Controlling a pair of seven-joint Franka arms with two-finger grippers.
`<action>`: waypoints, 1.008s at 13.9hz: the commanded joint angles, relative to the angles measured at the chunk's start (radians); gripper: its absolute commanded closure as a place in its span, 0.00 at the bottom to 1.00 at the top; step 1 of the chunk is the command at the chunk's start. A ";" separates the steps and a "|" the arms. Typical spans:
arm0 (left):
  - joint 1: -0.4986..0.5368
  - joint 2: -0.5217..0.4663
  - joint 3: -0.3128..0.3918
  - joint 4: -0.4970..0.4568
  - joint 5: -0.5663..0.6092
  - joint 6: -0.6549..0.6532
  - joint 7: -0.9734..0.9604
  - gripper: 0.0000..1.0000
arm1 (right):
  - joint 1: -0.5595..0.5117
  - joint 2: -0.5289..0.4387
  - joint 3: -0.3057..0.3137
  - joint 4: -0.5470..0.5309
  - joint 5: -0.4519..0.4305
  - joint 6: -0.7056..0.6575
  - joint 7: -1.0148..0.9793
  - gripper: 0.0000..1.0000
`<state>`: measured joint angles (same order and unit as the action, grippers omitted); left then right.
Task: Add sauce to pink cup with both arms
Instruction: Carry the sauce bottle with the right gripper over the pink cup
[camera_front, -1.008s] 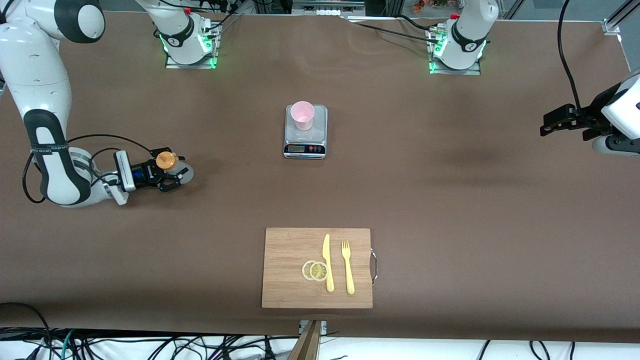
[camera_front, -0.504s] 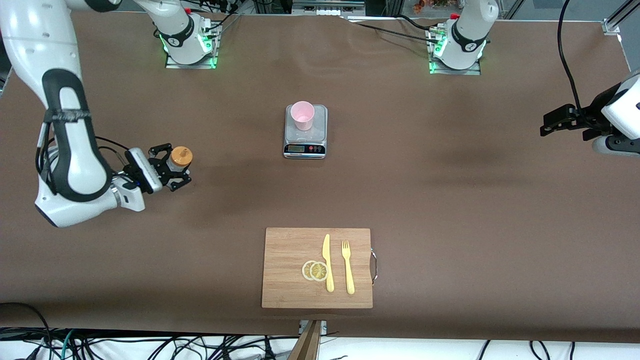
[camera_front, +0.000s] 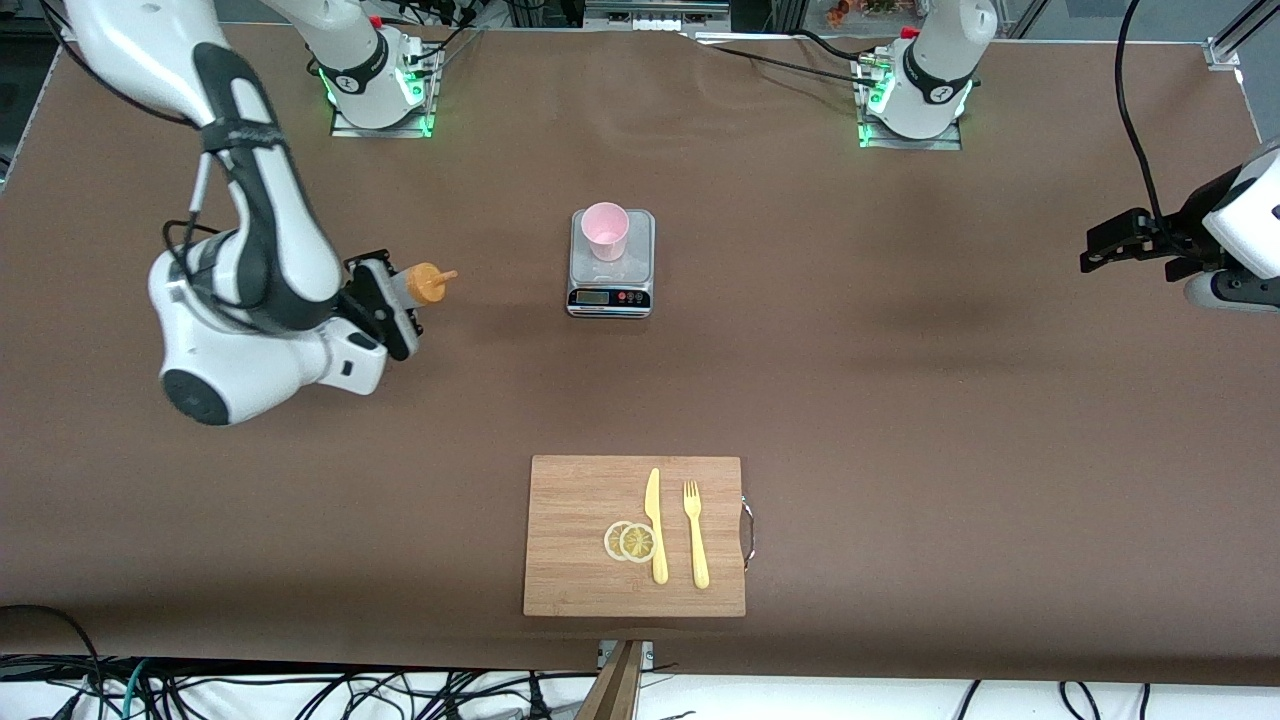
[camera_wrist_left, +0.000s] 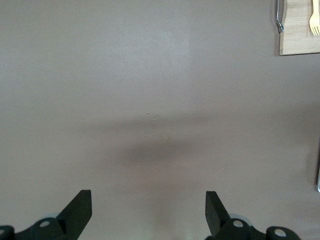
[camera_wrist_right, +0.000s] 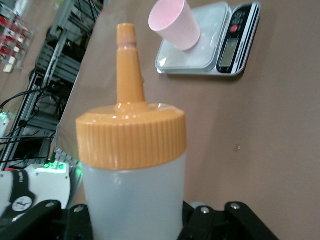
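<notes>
One sauce (camera_front: 428, 284), one pink cup (camera_front: 605, 231)

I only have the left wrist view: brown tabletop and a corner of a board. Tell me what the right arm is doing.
Observer: The right gripper is shut on the sauce bottle, held in the air and tipped, nozzle toward the scale.
Operator: Locate the pink cup.
Observer: The pink cup stands upright on the scale's plate.
Operator: Report my own gripper.
Observer: The left gripper waits open at the left arm's end of the table.
</notes>
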<state>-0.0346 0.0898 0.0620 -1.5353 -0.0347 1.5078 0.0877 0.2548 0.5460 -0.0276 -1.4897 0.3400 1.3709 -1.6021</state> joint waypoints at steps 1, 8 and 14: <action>-0.004 0.016 0.002 0.035 0.012 -0.018 0.020 0.00 | 0.102 -0.041 -0.008 -0.020 -0.105 -0.004 0.143 1.00; -0.002 0.016 0.004 0.035 0.010 -0.018 0.023 0.00 | 0.363 -0.044 -0.008 -0.021 -0.301 -0.004 0.448 1.00; -0.002 0.022 0.004 0.035 0.010 -0.017 0.024 0.00 | 0.500 -0.001 -0.009 -0.021 -0.381 -0.006 0.643 1.00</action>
<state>-0.0346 0.0961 0.0626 -1.5350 -0.0347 1.5078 0.0877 0.7313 0.5420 -0.0266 -1.5064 -0.0156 1.3719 -1.0003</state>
